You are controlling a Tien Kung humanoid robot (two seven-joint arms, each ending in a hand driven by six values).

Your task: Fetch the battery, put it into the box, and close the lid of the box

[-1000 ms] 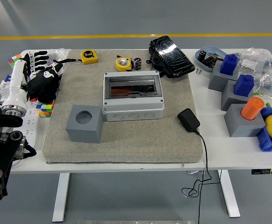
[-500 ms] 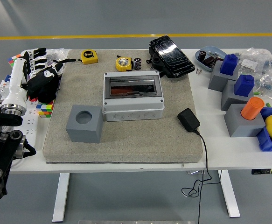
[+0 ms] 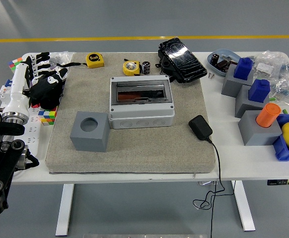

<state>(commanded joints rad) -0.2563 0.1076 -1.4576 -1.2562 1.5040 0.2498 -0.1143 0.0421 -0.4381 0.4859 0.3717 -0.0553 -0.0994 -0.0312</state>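
Barely anything shifted since earlier frames: black left arm (image 3: 0, 173) still parked at near-left corner, only slight drift; hand state cannot tell. Right arm out of view. Small black cylindrical battery (image 3: 146, 67) upright near far edge, just beside yellow tape measure (image 3: 130, 67). Grey plastic junction box (image 3: 141, 101) mid-worktop on grey felt mat (image 3: 134, 148), smoked transparent lid seemingly shut. Risks: long reach across box could knock battery over, rolling it; lid probably needs opening first, or insertion blocked.

A grey box (image 3: 141, 101) is sitting on a felt mat (image 3: 129, 148), its dark lid lying shut; a battery (image 3: 146, 68) is standing beyond it (beside a yellow tape measure (image 3: 131, 67)), while the left arm (image 3: 0, 163) is resting at the lower left edge.
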